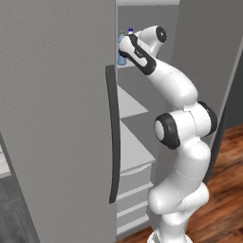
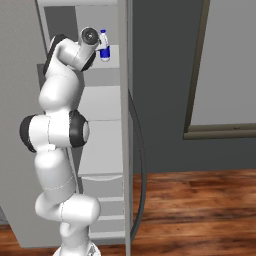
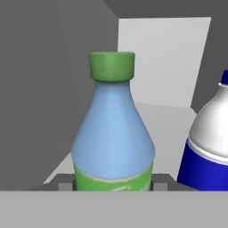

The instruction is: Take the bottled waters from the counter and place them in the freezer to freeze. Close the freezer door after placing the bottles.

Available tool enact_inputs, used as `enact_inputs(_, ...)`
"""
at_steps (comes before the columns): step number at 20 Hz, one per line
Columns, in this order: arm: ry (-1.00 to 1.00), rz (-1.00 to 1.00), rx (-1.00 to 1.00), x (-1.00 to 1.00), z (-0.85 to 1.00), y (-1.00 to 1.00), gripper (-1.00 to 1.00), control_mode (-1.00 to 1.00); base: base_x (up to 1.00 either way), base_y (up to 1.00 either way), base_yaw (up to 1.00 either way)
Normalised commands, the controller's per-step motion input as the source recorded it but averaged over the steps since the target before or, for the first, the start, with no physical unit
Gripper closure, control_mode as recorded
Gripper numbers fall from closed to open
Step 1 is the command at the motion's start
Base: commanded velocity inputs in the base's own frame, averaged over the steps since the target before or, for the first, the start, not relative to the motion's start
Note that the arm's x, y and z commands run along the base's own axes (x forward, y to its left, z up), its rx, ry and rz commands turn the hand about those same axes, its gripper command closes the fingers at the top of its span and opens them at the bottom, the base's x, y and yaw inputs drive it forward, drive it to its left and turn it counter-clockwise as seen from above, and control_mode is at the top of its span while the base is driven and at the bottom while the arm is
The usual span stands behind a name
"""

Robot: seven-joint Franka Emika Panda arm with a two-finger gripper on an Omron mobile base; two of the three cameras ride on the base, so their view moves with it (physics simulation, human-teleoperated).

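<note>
bottles: two stand upright on an upper shelf (image 2: 114, 51) inside the freezer (image 1: 137, 142), side by side and just apart. the green-capped bottle (image 3: 113, 129), pale blue in the body with a green label band low down, sits between the gripper (image 3: 113, 185) tips, whose two grey fingers (image 3: 66, 183) press against its sides at the label; the pincer is closed narrowly on this one bottle. the second bottle (image 3: 207, 142), white above a blue label, stands just beside it, free of the gripper; in the right base view this blue-label bottle (image 2: 104, 46) shows past the hand on the shelf, and in the left base view the green-capped bottle (image 1: 122, 51) peeks out beside the wrist with the other's cap just behind. one white arm (image 1: 178, 137) rises from the floor and reaches high into the open compartment. the freezer doors (image 1: 57, 118), two grey panels each with one long dark bar handle (image 1: 113, 135), stand open at the arm's left and right. below the bottles lie more pale shelves and white drawers (image 1: 135, 190). a wood floor (image 2: 200, 210) runs alongside.
</note>
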Motion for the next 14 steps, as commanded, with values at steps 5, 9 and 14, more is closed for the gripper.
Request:
enact_inputs(5,0.0,0.0,0.0,0.0,0.0,0.0,-1.0,-1.0,0.0,0.0,0.0)
enact_inputs(9,0.0,0.0,0.0,-0.02,0.0,0.0,-1.0,-1.0,0.0,0.0,0.0)
enact_inputs(14,-0.03,0.0,0.0,-0.19,0.0,0.0,-1.0,-1.0,0.0,0.0,0.0)
